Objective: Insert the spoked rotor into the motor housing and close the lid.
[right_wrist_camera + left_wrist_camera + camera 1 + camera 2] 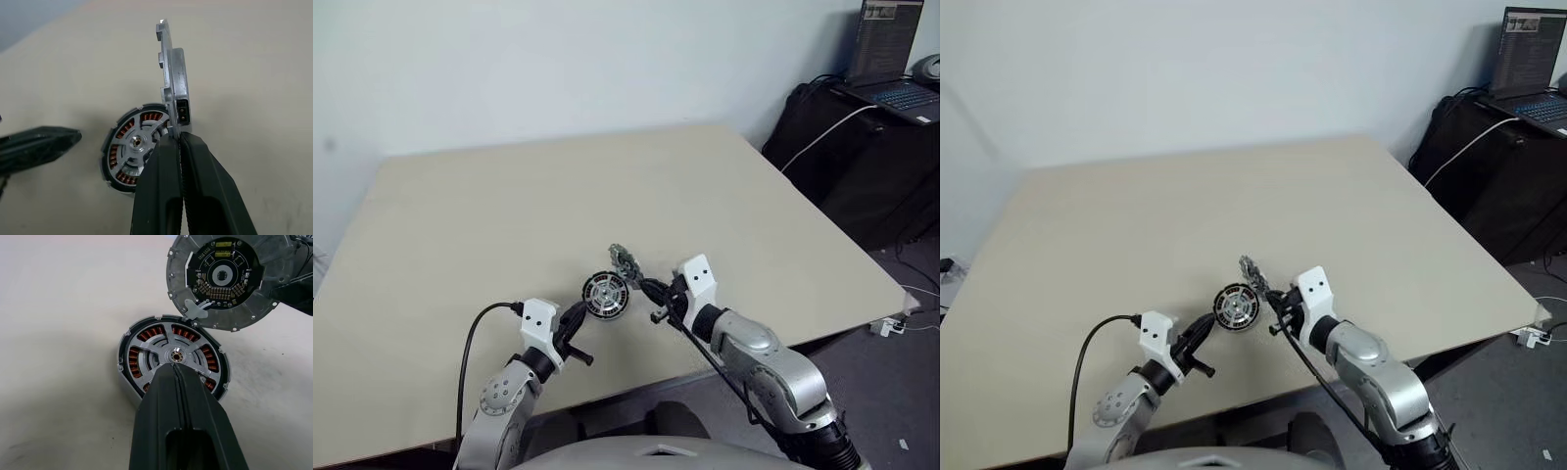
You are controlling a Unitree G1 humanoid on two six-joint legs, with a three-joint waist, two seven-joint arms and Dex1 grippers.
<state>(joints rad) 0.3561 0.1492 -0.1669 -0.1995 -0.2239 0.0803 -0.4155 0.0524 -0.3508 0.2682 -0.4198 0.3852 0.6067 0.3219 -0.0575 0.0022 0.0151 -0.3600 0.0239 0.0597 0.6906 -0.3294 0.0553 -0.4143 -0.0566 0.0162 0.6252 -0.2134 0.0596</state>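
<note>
A pale wall backs a wide beige table (607, 196); at the right a dark desk (862, 137) carries an open laptop (891, 59). Near the table's front edge lies the motor housing (607, 296), flat with its open face up, the spoked rotor (168, 352) already seated inside its copper windings. The left gripper (576, 321), fingers closed and empty, points at the housing's face. The right gripper (651, 291) pinches the lid (625, 262) by its rim, held just beside the housing's upper edge.
</note>
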